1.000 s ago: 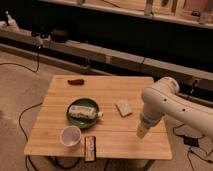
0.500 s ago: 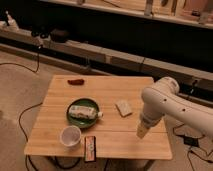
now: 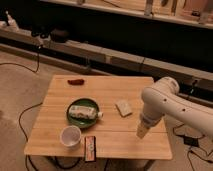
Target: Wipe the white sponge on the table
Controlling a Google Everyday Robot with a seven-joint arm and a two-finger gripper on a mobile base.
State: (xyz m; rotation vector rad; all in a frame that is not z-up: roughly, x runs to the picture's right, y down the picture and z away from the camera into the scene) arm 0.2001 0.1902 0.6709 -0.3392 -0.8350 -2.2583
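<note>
One white sponge [image 3: 123, 107] is lying flat near the middle of the bench [image 3: 50, 125], just beside the one green plate [image 3: 70, 117], with its long axis pointing diagonally from the far side toward the near edge. The one claw [image 3: 142, 131] is hanging over the bench near its front edge, apart from the sponge, and I cannot tell whether it is spread or pressed together. One white cup [image 3: 70, 136] is also standing there.

The counter [image 3: 115, 137] carries a green plate [image 3: 79, 121], a white cup [image 3: 70, 136] and the white sponge [image 3: 123, 107], the gripper [image 3: 142, 131] above its near right.
</note>
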